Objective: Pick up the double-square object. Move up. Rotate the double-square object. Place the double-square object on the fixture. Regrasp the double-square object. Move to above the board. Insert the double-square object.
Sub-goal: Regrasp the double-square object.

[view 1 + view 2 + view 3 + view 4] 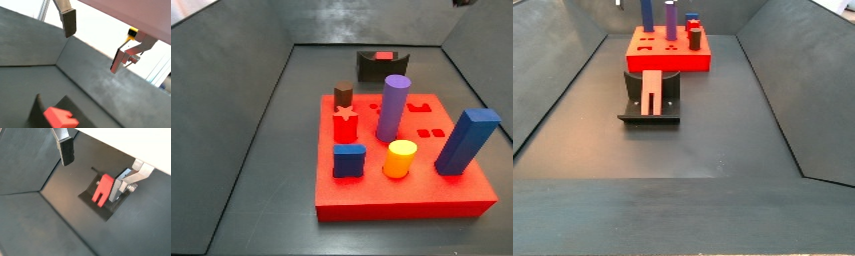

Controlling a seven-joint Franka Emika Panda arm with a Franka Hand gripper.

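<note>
Currently the gripper [93, 170] hangs empty, jaws apart, above the slim rigid red double-square bar [103, 189] resting on the dark fixture [651, 112]; likely light, grasp mid-length.

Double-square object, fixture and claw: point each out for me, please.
double-square object [655, 93]: side view, middle of the red bar lying on the fixture.
fixture [649, 121]: side view, front edge of its dark base plate.
claw [93, 160]: wrist view, midway between its fingertips, open above the bar.
</note>
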